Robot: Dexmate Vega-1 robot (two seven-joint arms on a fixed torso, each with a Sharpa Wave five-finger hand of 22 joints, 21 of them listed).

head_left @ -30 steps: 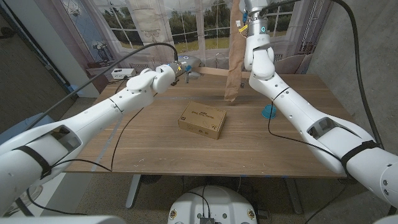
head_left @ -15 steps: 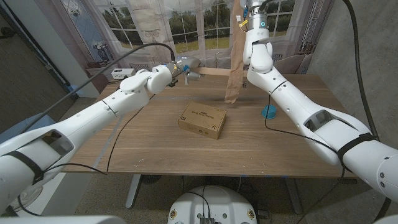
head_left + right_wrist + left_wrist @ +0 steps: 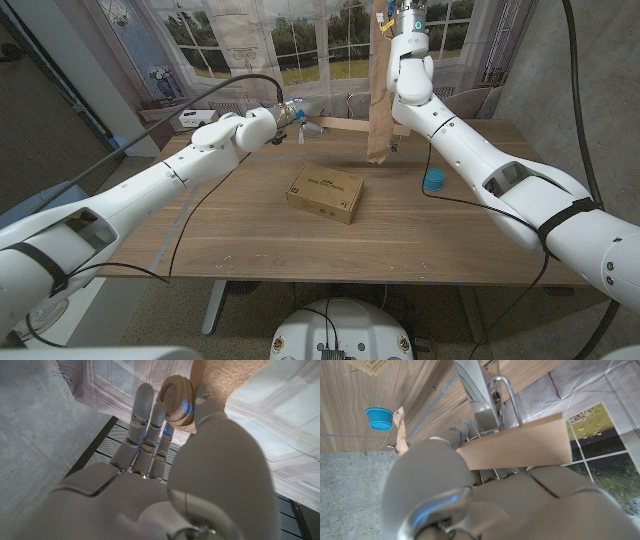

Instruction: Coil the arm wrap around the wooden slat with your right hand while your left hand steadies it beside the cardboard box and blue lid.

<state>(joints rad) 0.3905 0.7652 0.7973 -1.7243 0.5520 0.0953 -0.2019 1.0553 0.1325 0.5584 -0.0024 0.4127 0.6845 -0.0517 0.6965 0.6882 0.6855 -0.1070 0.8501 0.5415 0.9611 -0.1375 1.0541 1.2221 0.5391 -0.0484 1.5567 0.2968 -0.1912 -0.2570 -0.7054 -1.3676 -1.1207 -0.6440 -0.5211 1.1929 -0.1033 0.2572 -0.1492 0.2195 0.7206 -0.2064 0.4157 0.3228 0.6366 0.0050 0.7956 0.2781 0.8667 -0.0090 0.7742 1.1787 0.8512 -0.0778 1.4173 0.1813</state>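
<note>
My left hand [image 3: 283, 114] grips one end of the wooden slat [image 3: 345, 125], which juts out level above the table's far side; the left wrist view shows the slat [image 3: 515, 442] coming out of that hand [image 3: 485, 495]. The tan arm wrap [image 3: 378, 95] hangs as a long strip across the slat's far end, down to just above the table. My right arm [image 3: 412, 70] reaches up to the picture's top edge. There my right hand [image 3: 165, 475] pinches the rolled end of the wrap [image 3: 177, 402] between thumb and fingers. The cardboard box [image 3: 326, 193] lies mid-table, the blue lid [image 3: 432, 181] to its right.
The wooden table [image 3: 250, 240] has bare room in front of and left of the box. Behind it hangs a printed window backdrop [image 3: 250, 40]. Black cables [image 3: 190, 215] trail from both arms over the table. In the left wrist view the lid [image 3: 379, 418] sits near the wrap's hanging end [image 3: 400, 430].
My left hand has moved slightly toward me with the slat. My right arm has swung left and higher, and the wrap's lower end has shifted slightly right.
</note>
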